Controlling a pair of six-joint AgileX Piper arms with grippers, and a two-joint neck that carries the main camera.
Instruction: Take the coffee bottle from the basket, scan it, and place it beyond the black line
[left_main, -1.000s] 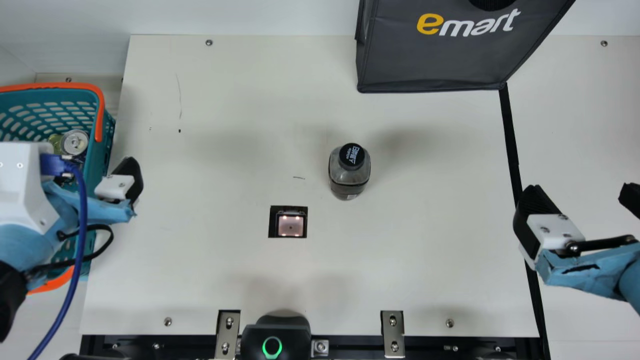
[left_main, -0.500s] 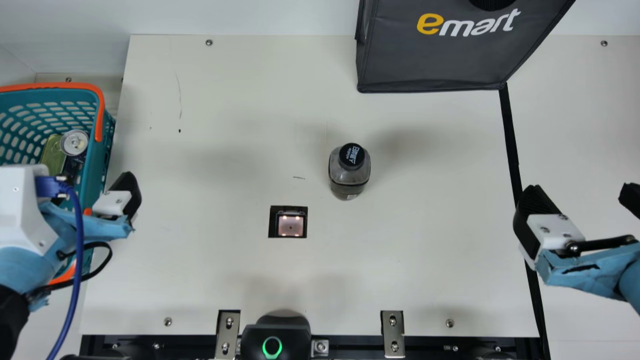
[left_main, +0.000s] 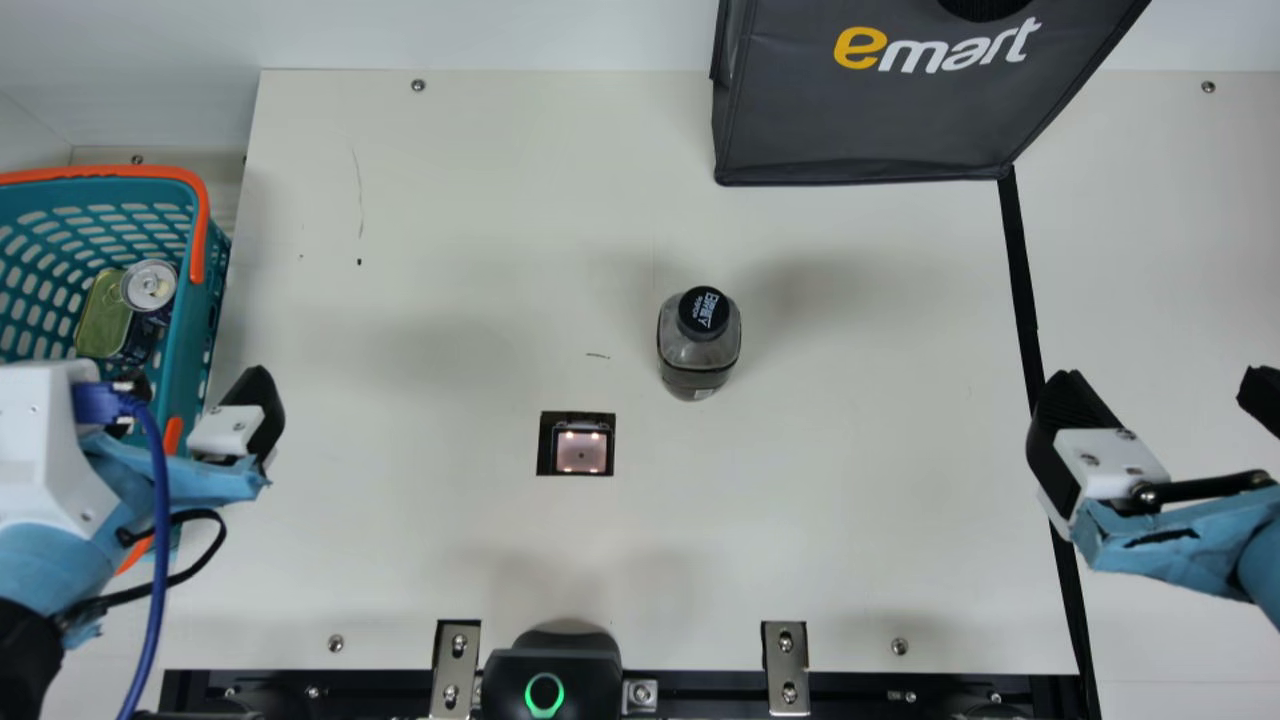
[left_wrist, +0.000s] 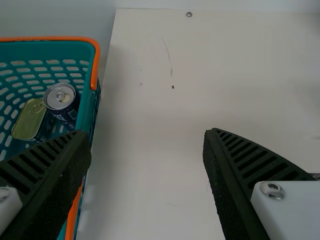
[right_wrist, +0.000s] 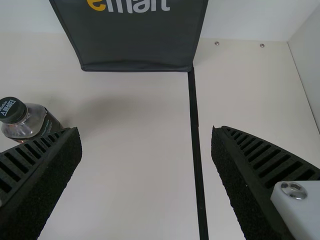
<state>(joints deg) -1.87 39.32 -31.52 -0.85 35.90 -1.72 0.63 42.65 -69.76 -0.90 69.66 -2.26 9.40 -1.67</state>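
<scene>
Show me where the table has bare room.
Bare tabletop lies between the teal basket and the scanner, and between the coffee bottle and the black line, short of the shopping bag. It is crowded at the basket's edge, where the left claw hangs, and where the right claw straddles the line.

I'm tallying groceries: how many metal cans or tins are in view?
2, both in the basket: a round can and a flat tin beside it. More may be hidden where the left arm covers the basket.

Coffee bottle (left_main: 698, 355) upright, near lit scanner (left_main: 581, 451); 1 can (left_main: 149, 285), 1 tin (left_main: 103, 318) in basket (left_main: 200, 310).
</scene>
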